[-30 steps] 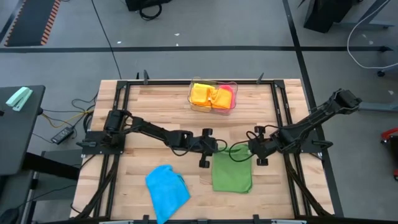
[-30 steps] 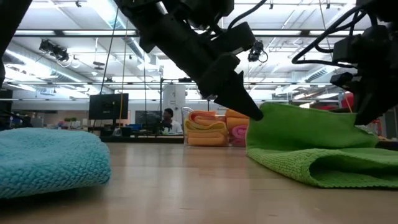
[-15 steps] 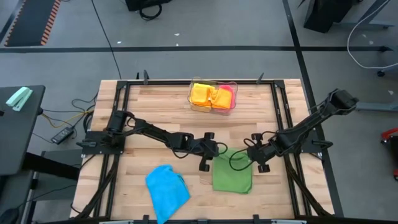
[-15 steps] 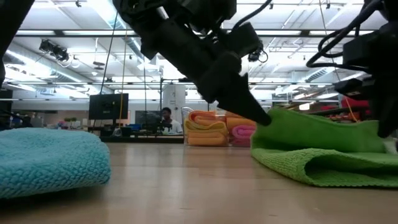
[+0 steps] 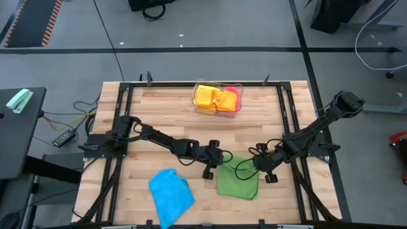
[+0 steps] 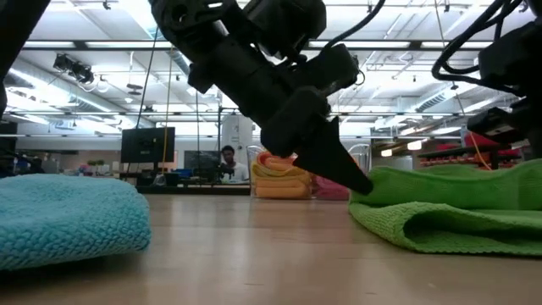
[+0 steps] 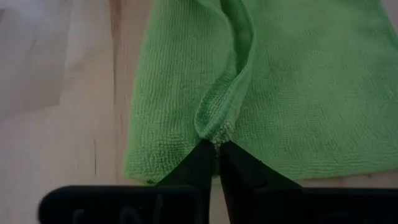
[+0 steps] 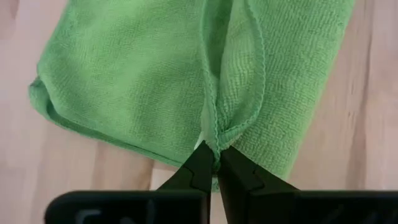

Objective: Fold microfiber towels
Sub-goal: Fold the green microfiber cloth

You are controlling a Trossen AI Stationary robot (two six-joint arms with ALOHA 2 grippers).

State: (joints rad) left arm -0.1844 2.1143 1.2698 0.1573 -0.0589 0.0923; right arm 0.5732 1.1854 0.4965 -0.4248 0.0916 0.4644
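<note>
Both sets of jaws pinch corners of the green towel (image 5: 237,180): left gripper (image 7: 217,148) at its left, right gripper (image 8: 215,153) at its right. Both have carried the raised edge down over the towel, so this fold looks nearly finished.

The green towel (image 7: 298,93) is seen as soft, matt looped microfiber with a stitched hem. The blue towel (image 6: 68,220) shows the same nubby pile. The worktop (image 5: 165,114) is made of smooth, pale wooden planks.
</note>
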